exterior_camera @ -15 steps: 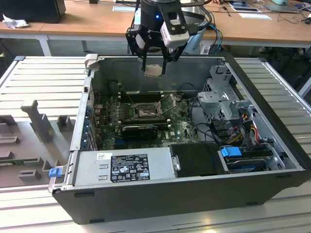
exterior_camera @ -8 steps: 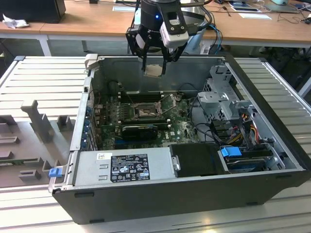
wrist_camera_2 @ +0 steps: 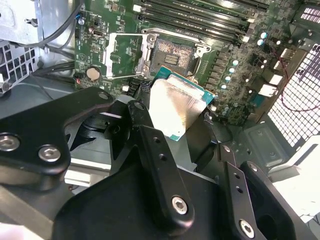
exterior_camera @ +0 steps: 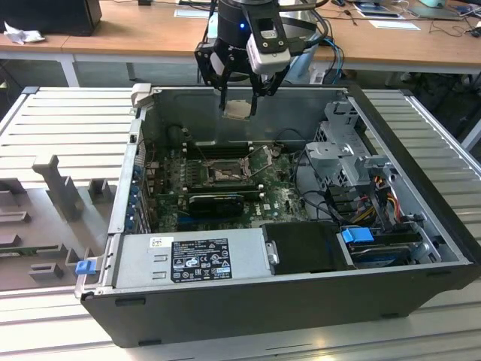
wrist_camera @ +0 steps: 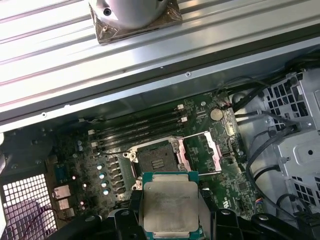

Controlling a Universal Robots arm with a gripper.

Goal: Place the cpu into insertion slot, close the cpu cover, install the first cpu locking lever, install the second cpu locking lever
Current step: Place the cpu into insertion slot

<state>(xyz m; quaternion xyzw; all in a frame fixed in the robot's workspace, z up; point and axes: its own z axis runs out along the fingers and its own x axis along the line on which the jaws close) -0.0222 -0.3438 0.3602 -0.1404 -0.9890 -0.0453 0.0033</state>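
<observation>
Above the slot (exterior_camera: 223, 174), the jaws of our gripper (exterior_camera: 239, 104) clamped the cpu (exterior_camera: 238, 111), which we judged light, stiff and fragile, by its edges.

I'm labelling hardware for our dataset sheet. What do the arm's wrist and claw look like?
The claw is black, built of jointed link bars with silver screw heads. A white-and-grey camera block is mounted above it beside a small blue light, and dark cables trail off.
</observation>
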